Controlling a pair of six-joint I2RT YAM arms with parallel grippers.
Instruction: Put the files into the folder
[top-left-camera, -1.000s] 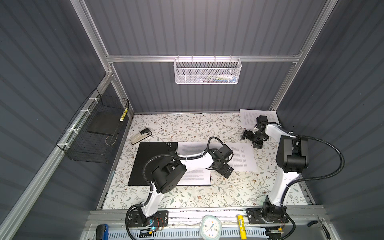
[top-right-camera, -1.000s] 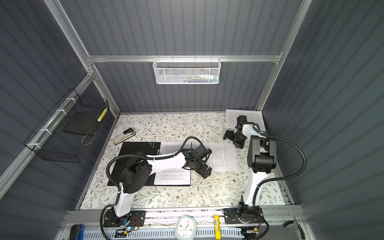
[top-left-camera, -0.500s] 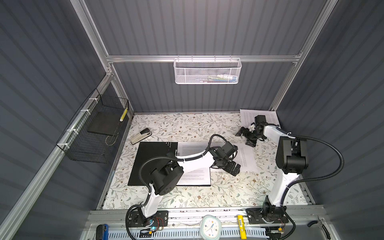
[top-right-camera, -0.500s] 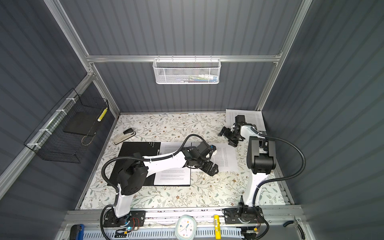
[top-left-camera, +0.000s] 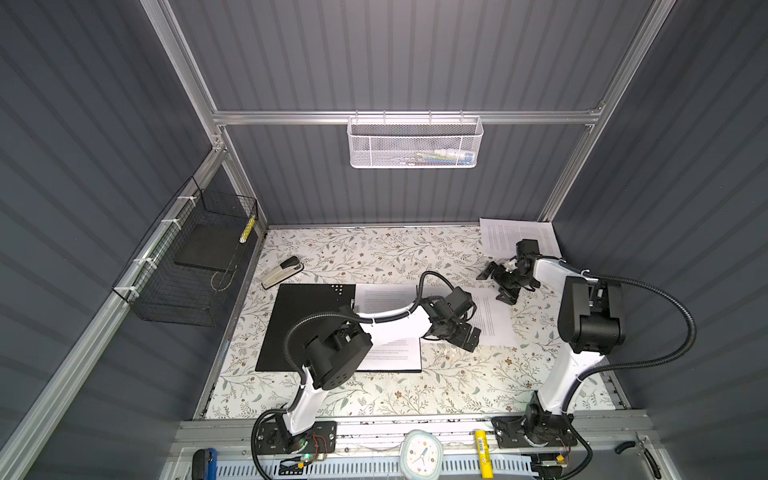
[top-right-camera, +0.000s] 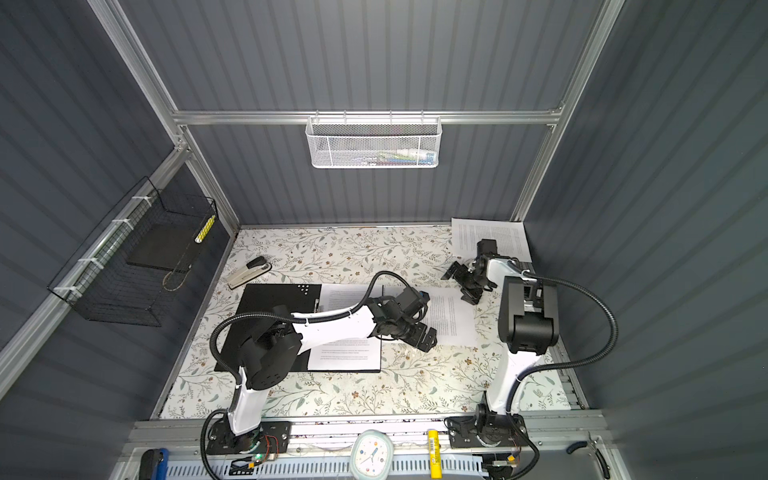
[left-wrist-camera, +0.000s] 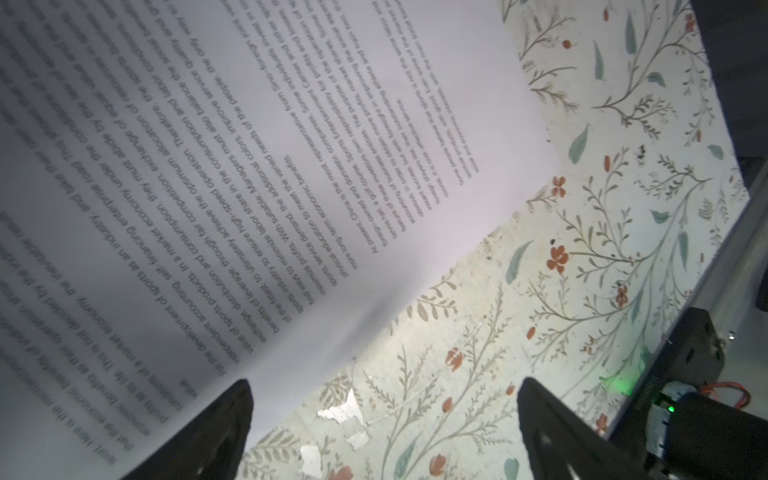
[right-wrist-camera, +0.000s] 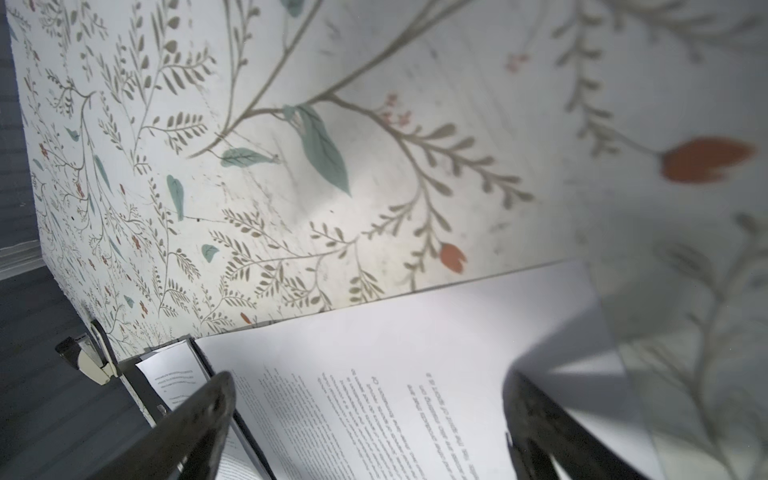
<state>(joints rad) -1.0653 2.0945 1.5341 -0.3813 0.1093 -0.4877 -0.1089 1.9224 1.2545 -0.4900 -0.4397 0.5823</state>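
Flat and open on the bench (top-left-camera: 374, 395), left of middle in both top views, black inside up: the folder (top-left-camera: 305, 324). On its right half, square to the edges and partly hidden under the left arm (top-left-camera: 395, 328): a filed sheet (top-left-camera: 392, 359), printed side up. Against the folder's right edge, touching or overlapping it, cannot tell which: a loose sheet (top-left-camera: 494, 320), flat on the floral cloth, text up. Well apart, in the far right corner of the bench: a third sheet (top-left-camera: 517, 237).

Low over the near left part of the loose sheet: the left jaws, spread as wide as they go, nothing between them. In the left wrist view, one finger (left-wrist-camera: 216, 436) over the margin of the loose sheet, the other (left-wrist-camera: 552, 440) over bare cloth. Whether touching the paper: cannot tell.

At the far right corner of the same sheet: the right jaws, likewise wide apart and empty. In the right wrist view, a dark finger (right-wrist-camera: 195, 419) on each side, lines of print between them, the folder's edge beyond.

Just past the folder's far left corner: a stapler (top-left-camera: 282, 270). On the back rail, a white mesh basket (top-left-camera: 415, 143); on the left wall, a black wire basket (top-left-camera: 187, 266). Along the front rail, a small clock (top-left-camera: 419, 455) and a yellow tube (top-left-camera: 482, 453).
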